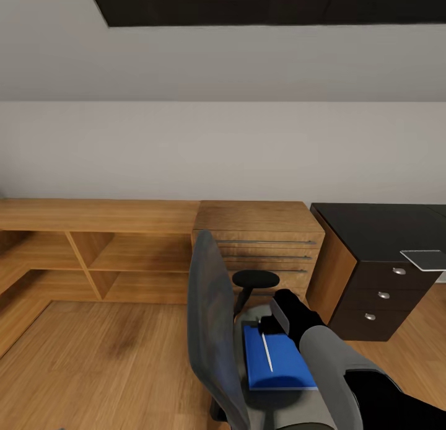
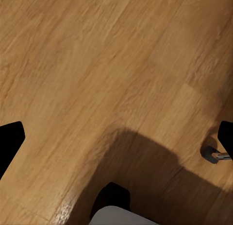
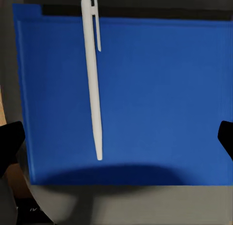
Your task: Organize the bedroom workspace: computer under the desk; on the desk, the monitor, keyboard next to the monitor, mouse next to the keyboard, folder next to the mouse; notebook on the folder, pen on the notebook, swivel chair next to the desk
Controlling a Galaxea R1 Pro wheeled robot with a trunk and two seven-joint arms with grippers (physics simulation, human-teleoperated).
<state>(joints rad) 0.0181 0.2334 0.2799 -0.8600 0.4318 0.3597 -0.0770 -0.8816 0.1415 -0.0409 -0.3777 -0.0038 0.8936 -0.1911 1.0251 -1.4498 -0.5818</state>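
The blue folder (image 1: 275, 362) is lying flat on the seat of the swivel chair (image 1: 214, 331), with the white pen (image 1: 267, 352) resting on top of it. The right hand (image 3: 116, 137) is hovering just above the folder, its fingers (image 3: 9, 142) standing apart and holding nothing. The left hand (image 2: 116, 132) is hanging over the wooden floor (image 2: 97, 64), fingers apart too. The black worktop (image 1: 378, 228) is standing off to the right, a grey notebook (image 1: 424, 259) lying at its edge
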